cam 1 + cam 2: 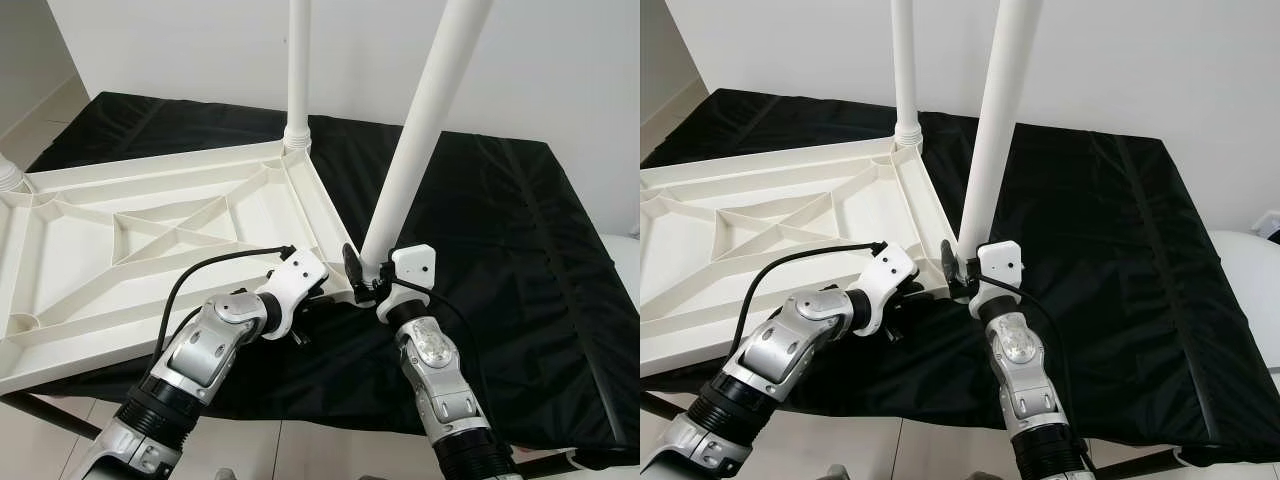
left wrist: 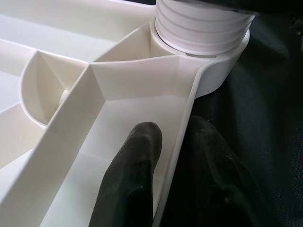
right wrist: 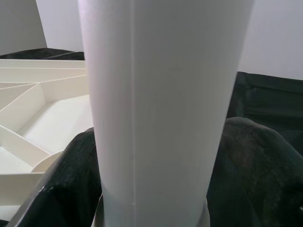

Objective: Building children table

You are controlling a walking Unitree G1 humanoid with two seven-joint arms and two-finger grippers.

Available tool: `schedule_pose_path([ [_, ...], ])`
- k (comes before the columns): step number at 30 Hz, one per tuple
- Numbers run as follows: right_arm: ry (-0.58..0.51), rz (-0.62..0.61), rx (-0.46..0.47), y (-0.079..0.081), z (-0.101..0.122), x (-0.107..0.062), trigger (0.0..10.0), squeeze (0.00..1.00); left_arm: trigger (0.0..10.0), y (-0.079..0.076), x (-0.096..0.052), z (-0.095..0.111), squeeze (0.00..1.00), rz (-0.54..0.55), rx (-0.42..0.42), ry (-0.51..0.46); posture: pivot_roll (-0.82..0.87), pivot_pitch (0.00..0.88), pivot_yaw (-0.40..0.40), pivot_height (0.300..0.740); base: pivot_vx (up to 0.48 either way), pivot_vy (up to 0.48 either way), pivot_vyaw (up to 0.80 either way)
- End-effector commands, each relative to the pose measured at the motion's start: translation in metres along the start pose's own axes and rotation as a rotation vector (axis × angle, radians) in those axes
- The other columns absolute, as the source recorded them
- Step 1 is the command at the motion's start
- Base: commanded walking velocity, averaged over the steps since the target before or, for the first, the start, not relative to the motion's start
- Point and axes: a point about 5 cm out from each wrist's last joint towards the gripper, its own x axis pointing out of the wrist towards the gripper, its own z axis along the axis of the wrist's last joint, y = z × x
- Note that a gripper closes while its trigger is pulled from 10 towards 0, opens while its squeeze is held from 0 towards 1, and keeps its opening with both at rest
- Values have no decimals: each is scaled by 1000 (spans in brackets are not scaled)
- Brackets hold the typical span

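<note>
A white plastic table top [image 1: 150,230] lies upside down, ribs up, on a black cover. One white leg [image 1: 298,70] stands upright in its far corner socket. A second white leg [image 1: 420,130] leans slightly at the near corner, its threaded base in the socket [image 2: 201,28]. My right gripper [image 1: 368,275] is shut on this leg just above the socket, with a black finger [image 3: 71,184] on either side of it. My left gripper [image 2: 173,165] is shut on the table top's rim beside that corner, one finger [image 2: 132,175] inside the rim and the other outside.
The black cover [image 1: 500,220] spreads wide to the right of the table top. A further leg base [image 1: 8,175] shows at the far left corner. A white wall stands behind, and pale floor tiles [image 1: 330,450] lie below the front edge.
</note>
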Motion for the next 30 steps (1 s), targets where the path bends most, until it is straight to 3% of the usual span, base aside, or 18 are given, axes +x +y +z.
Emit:
schedule_pose_path([
  [1, 4, 9, -1, 1, -1, -1, 10000, 0, 10000, -5, 1, 6, 0, -54, 24, -18, 45, 20, -47, 740, 0, 0, 0],
  [7, 1, 44, 11, -1, -1, 0, 10000, 0, 10000, -5, 1, 7, 0, -53, 24, -19, 43, 19, -46, 740, 0, 0, 0],
  [18, 2, 95, 11, -25, 0, 0, 10000, 0, 10000, -4, 1, 7, 0, -54, 26, -18, 38, 16, -45, 740, 0, 0, 0],
  [22, 0, 113, 17, -27, 0, 0, 10000, 0, 10000, -4, 1, 7, 0, -55, 26, -19, 38, 15, -45, 740, 0, 0, 0],
  [30, 5, 289, 48, -37, 3, 1, 10000, 0, 10000, -5, 2, 7, 0, -59, 30, -19, 35, 12, -40, 740, 0, 0, 0],
])
